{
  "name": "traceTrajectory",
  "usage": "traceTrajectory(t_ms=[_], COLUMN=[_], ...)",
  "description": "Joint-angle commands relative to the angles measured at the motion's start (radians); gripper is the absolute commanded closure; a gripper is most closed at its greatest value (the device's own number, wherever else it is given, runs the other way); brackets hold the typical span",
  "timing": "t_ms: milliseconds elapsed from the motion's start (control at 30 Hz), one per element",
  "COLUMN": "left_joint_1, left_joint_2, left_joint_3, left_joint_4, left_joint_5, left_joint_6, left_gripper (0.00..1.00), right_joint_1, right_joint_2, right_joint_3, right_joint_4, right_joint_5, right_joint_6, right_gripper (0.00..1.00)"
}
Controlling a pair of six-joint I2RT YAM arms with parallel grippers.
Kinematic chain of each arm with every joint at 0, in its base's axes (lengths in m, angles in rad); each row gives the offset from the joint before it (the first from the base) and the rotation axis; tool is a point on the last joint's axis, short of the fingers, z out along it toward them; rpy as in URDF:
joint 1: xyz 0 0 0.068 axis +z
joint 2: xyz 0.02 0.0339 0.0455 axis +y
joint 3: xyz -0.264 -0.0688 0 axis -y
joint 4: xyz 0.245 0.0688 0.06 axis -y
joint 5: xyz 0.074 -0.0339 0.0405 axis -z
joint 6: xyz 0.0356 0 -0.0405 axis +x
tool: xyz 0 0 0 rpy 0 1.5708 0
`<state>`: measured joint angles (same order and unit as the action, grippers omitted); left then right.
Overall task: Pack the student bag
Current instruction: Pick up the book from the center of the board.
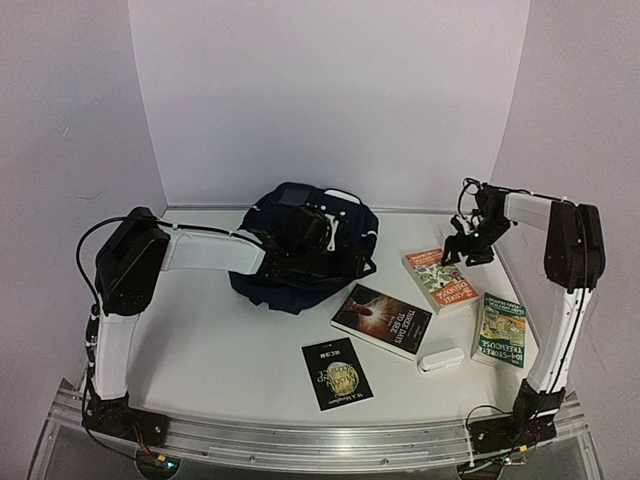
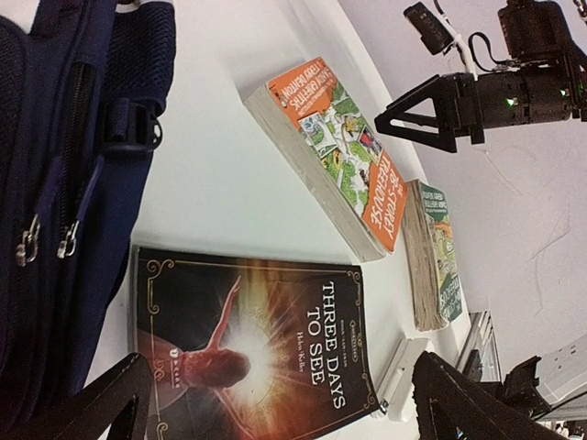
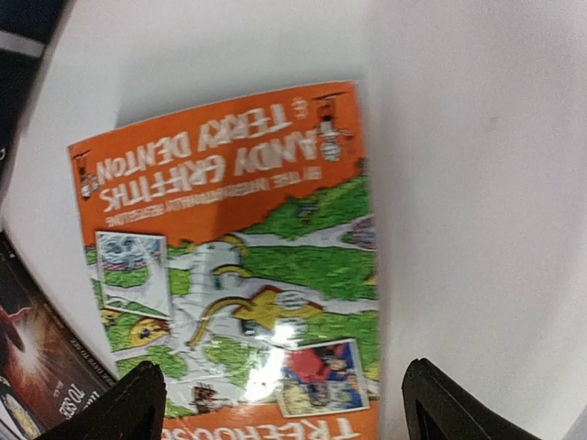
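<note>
The left fingers (image 1: 318, 232) hang over the student bag (image 1: 290, 275), spread wide with nothing between them, and point rightward at the books. The bag is a slumped heap of dark navy fabric with mesh side panels, a black buckle and metal zip pulls. It sits left of centre on the white tabletop (image 1: 220, 340), under the left arm. I cannot tell whether its main compartment is open.

To its right lie the things to pack. Nearest the front edge is a thin black booklet (image 1: 337, 373) with a gold emblem. Next is a dark paperback (image 1: 382, 318) titled "Three Days to See", glossy, its near corner just beside the bag. Then comes a small white case (image 1: 440, 359), oblong and smooth.

Farther right is a thick orange paperback (image 1: 442, 278) with a shiny cartoon cover. Its long axis runs from far-left to near-right. The right fingers (image 1: 467, 247) hover by its right long edge, also spread and holding nothing. In the wrist view they straddle the book's short width, so closing would take it across the covers. The right arm is plainly the nearer one, and the bag lies to its left. A worn green paperback (image 1: 502, 328) lies last, near the right arm.
</note>
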<state>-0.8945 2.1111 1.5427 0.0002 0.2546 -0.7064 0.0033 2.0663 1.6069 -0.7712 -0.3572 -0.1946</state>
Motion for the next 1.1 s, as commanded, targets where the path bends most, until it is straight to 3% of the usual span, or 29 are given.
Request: traceTrajectory(t_ms=[0,567,1067], left_joint_1=[-0.011,-0.02,-0.025], left_joint_2=[0.043,0.211,0.43], left_joint_3=[0.098,0.222,0.447], left_joint_4=[0.019,0.113,0.152], left_joint_5=[0.016,0.111,0.21], left_joint_6=[0.018,-0.077,-0.203], left_gripper=[0.0,0.12,0.28], right_joint_1=[-0.038,-0.009,0.124], right_joint_2=[0.023,0.085,0.06], right_joint_3=[0.039,-0.031,-0.055], right_joint_4=[-0.01,-0.04,0.011], right_joint_5=[0.056,-0.161,-0.222], right_joint_6=[-0.036,0.015,0.137], right_gripper=[0.11,0.28,0.32])
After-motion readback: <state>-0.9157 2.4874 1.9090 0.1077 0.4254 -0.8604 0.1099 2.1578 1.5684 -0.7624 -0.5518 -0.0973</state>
